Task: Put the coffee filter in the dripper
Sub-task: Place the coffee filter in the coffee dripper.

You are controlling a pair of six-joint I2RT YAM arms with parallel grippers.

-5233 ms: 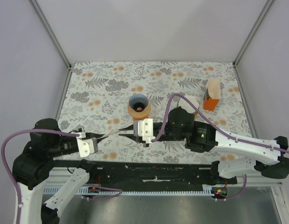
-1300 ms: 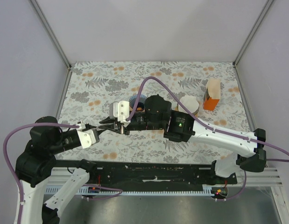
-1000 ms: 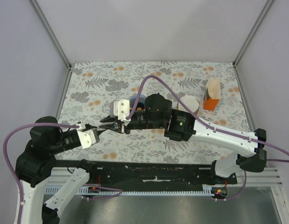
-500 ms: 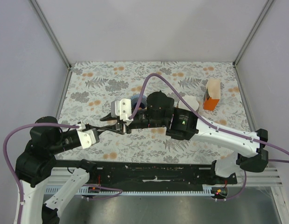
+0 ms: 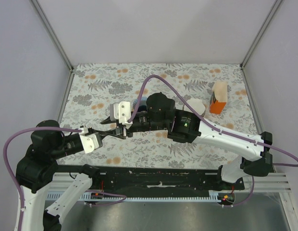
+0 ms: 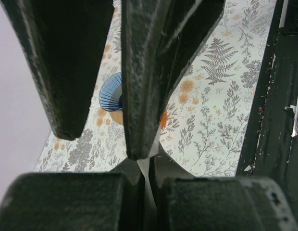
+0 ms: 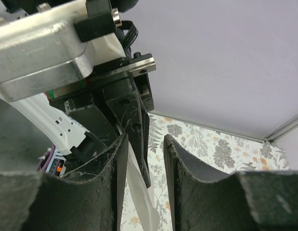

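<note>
Left fingers: clenched on the white paper coffee filter [image 7: 139,192]. The left gripper [image 6: 149,168] pinches its flattened edge, so the sheet stands on edge above the near-left part of the table.
Right fingers: the right gripper [image 7: 145,140] straddles that same sheet and the left fingertips. Its jaws are parted with a clear gap, and the paper runs loose in that gap beside one pad, not squeezed.
Just changed: the right jaws have spread over the last second. The right arm has also drifted a little to the left, so more of it now covers the dripper from above.
Meaning: this reads as a regrip, or an attempt to open the flattened cone. The filter has not been handed over, and the placing has not begun.
Filter's place: in the air between the two grippers, near and left of the dripper and apart from it.
Dripper: the blue ribbed cone dripper [image 6: 110,94], on a tan base, stands on the floral-print tabletop [image 5: 91,86]. Only part of its ribbed inside shows, so what lies inside cannot be told.
Other containers: a white round stack [image 5: 197,107], likely spare filters, sits just behind the right arm. An orange upright carton [image 5: 217,98] stands at far right, its contents hidden.
</note>
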